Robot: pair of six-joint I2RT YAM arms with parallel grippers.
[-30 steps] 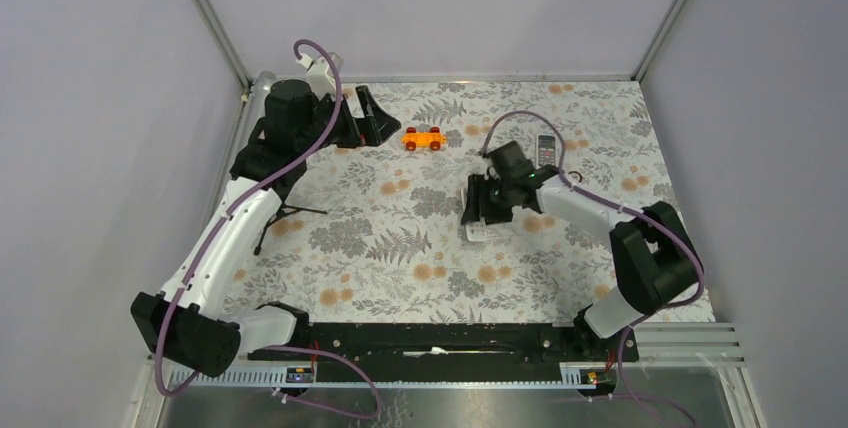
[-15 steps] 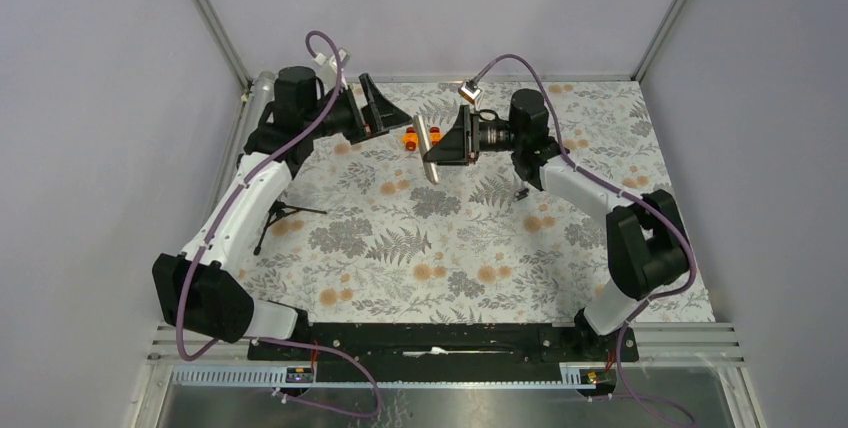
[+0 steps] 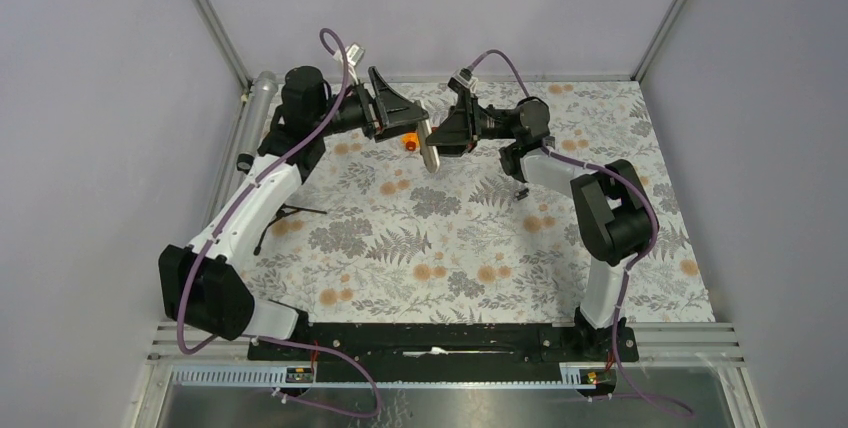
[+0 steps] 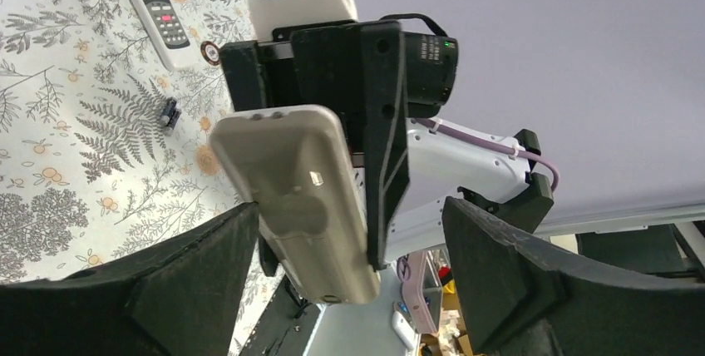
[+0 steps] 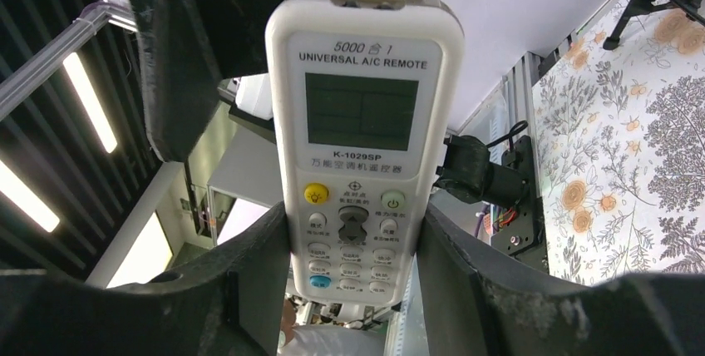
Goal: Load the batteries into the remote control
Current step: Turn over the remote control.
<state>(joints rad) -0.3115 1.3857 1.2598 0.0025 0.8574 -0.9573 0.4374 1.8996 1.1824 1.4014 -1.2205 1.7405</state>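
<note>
The floral table (image 3: 440,248) is boxed by plain grey-violet walls (image 3: 430,8) on 3 sides, and both arms meet above its far middle, close to the back wall. You have the whole near and middle stretch of the table free; a small black tripod (image 3: 285,216) stands near the left edge beside your left forearm.

Your right gripper (image 5: 353,239) is clamped on the sides of the white A/C remote (image 5: 362,106), holding it in the air with its screen facing the right wrist camera. Your left gripper (image 4: 347,210) faces the remote's grey back with its 2 fingers spread wide, 1 on each side. 1 finger sits right at the remote's edge; you cannot tell whether it touches.

The remote control (image 4: 158,17) lies flat on the table, buttons up, beyond the right gripper. You see it only in the left wrist view; in the top view it cannot be found. A small black ring (image 4: 210,51) lies just beside its corner, and a tiny black piece (image 4: 170,112) lies a little apart.

A small orange object (image 3: 408,138) on the table is mostly hidden behind the left fingers and the held remote. You cannot make out the batteries in any view.
</note>
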